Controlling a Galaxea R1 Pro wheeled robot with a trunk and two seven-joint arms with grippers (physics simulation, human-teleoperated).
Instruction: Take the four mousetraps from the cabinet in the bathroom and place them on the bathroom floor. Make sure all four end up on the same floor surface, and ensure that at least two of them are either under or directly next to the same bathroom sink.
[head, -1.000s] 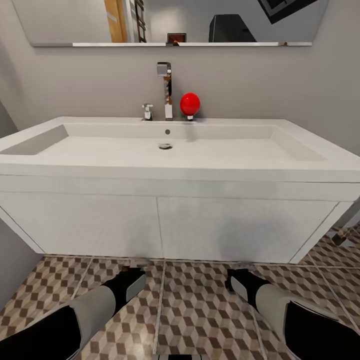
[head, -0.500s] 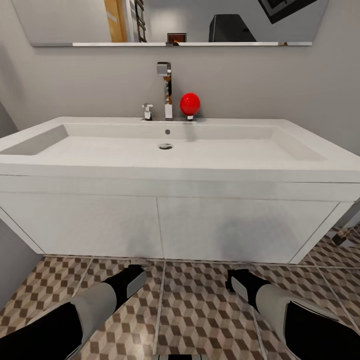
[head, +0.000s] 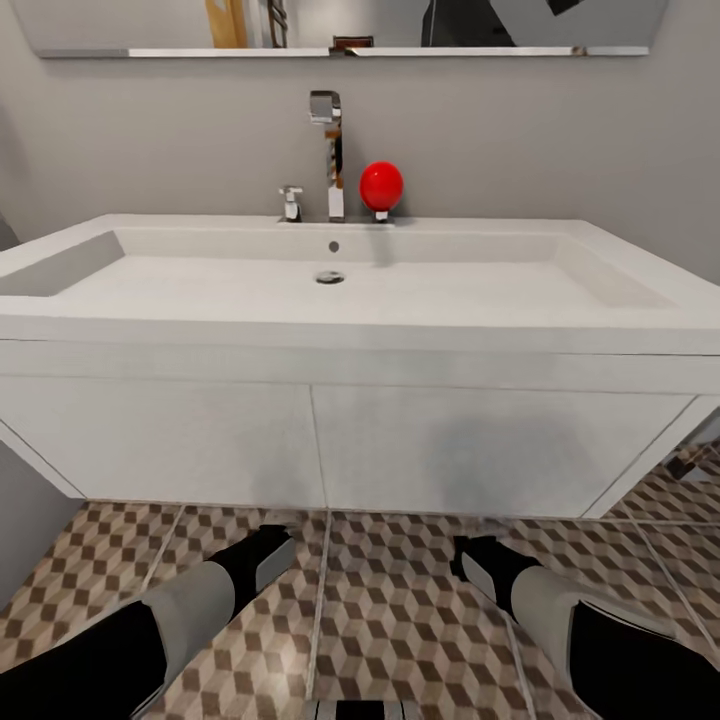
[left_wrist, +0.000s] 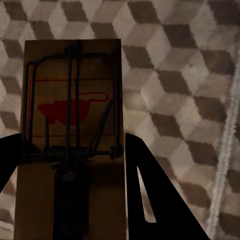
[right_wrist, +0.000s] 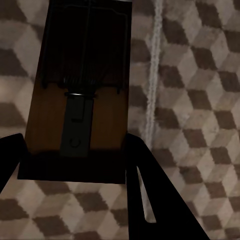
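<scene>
Both black grippers, left (head: 268, 556) and right (head: 478, 560), hover low before the glossy white bathroom sink (head: 360, 300), each clenched on a flat brown wooden mousetrap (left_wrist: 72, 145) (right_wrist: 80, 90) above the cube-patterned tiled floor (head: 400, 620). Released too high, a trap might bounce away from the sink.

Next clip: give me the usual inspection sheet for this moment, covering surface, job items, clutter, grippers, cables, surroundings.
Surface: bathroom floor, cube-pattern tiles with pale grout lines.
Job's things: one mousetrap between the left gripper's fingers; another mousetrap between the right gripper's fingers; bathroom sink and its white vanity straight ahead.
Clutter: red ball on the sink ledge beside the faucet.
Grippers: left gripper and right gripper both low over the tiles in front of the vanity, each shut on a trap.
Cables: nothing seen.
Surroundings: grey wall, mirror edge above.
</scene>
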